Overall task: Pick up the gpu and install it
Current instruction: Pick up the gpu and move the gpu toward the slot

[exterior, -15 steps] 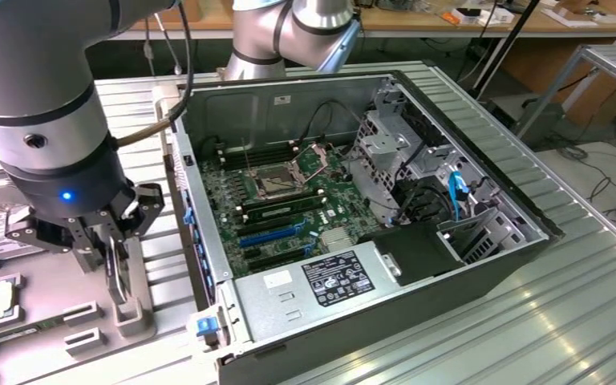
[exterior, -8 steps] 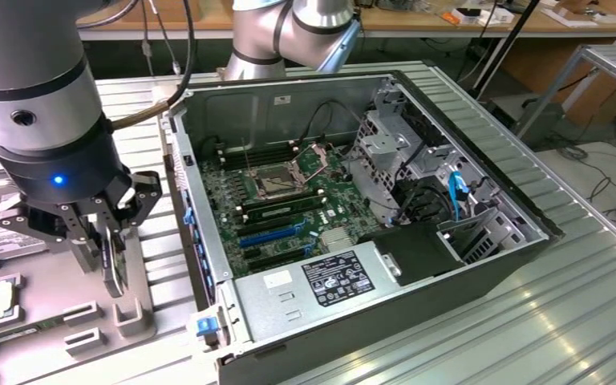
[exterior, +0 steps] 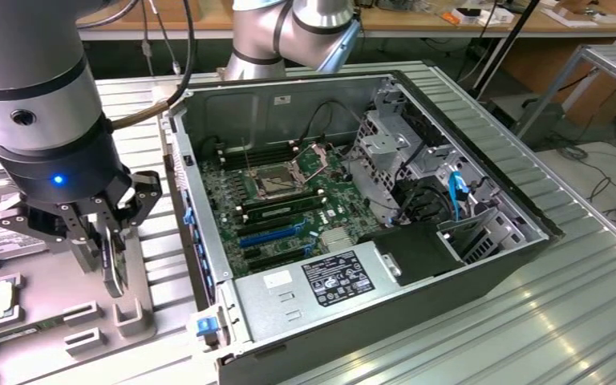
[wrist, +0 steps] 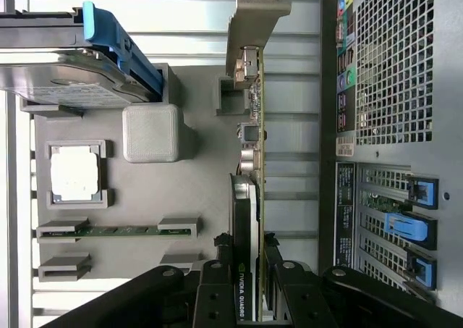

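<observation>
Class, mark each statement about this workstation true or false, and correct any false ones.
1. The tool is closed on the gpu, one finger on each side. True.
2. The gpu is seated in the motherboard. False: it stands on edge over the grey tray, outside the computer case.
3. The computer case lies open with its motherboard exposed. True.
4. The square pocket on the grey tray is empty. False: a silver processor lies in it.
</observation>
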You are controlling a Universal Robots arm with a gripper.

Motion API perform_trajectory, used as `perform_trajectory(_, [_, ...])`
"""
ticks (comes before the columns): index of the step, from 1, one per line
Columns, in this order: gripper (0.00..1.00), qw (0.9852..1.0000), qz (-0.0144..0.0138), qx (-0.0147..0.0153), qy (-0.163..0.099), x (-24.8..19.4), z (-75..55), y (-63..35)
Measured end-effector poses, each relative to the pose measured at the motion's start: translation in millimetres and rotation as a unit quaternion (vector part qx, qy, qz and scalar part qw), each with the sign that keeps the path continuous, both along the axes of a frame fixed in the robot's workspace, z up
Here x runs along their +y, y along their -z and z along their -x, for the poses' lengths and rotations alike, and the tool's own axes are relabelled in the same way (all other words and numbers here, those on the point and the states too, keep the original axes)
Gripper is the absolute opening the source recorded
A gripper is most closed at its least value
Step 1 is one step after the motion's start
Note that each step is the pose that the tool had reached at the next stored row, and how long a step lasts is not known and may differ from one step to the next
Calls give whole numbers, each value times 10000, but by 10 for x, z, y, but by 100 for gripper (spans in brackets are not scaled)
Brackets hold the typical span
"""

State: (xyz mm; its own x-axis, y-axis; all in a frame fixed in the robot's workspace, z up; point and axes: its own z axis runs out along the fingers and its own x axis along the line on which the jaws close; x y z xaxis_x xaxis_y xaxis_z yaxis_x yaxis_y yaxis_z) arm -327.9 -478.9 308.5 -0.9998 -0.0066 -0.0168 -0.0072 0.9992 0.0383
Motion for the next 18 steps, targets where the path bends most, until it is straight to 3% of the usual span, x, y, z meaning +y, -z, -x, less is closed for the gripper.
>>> perform_trajectory(3, [27,10000,1,1,0,0,0,-4])
perform_trajectory(12, [27,10000,0,4,-25,0,0,-202])
perform_trajectory(16, [27,10000,0,4,-80,0,-1,-342])
perform_trajectory(18, [27,10000,0,4,-81,0,-1,-460])
